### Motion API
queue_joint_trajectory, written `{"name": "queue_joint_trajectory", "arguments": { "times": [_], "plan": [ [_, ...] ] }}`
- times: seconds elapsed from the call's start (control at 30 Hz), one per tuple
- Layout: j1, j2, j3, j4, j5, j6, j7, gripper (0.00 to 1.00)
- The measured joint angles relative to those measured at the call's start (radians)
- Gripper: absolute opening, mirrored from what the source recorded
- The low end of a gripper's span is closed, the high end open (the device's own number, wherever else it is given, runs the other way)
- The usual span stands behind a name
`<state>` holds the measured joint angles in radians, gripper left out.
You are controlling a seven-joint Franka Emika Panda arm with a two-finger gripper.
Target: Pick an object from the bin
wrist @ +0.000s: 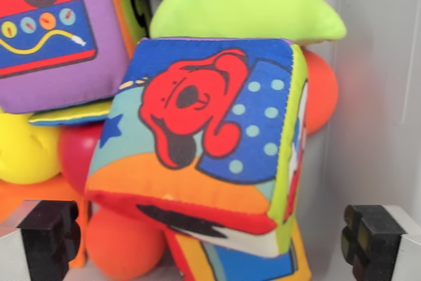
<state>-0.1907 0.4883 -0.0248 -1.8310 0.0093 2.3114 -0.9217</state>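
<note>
Wrist view: gripper [212, 238] fingers [49, 235] sat at the bottom corners, spread wide, holding nothing. Between and just above them, frame centre, was the red-dog fabric cube [204, 129]. Purple cube [52, 31] upper left, lime green cushion [247, 4] top centre, orange ball [122, 245] lower left, bin wall [375, 97] right.

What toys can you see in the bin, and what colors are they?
Dog block: one, blue and orange with a red dog, middle, on top of the pile.
Purple block: one, purple with a picture, top left.
Green cushion: one, lime green, top, behind the dog block.
Orange balls: two, one at bottom left, one at right by the wall.
Yellow ball: one, left edge.
Red ball: one, left of the dog block.
Bin wall: white, right.
Gripper: two black fingers, bottom corners, open.
</note>
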Motion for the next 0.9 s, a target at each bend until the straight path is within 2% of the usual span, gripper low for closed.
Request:
{"name": "queue_joint_trajectory", "arguments": {
  "times": [0.33,0.63,0.67,0.9],
  "plan": [
    [0.0,0.045,0.0,-0.005,0.001,0.05,-0.001,1.0],
    [0.0,0.06,0.001,-0.007,0.002,0.065,-0.001,1.0],
    [0.0,0.06,0.001,-0.007,0.002,0.066,-0.001,0.0],
    [0.0,0.06,0.001,-0.007,0.002,0.066,-0.001,0.0]
  ]
}}
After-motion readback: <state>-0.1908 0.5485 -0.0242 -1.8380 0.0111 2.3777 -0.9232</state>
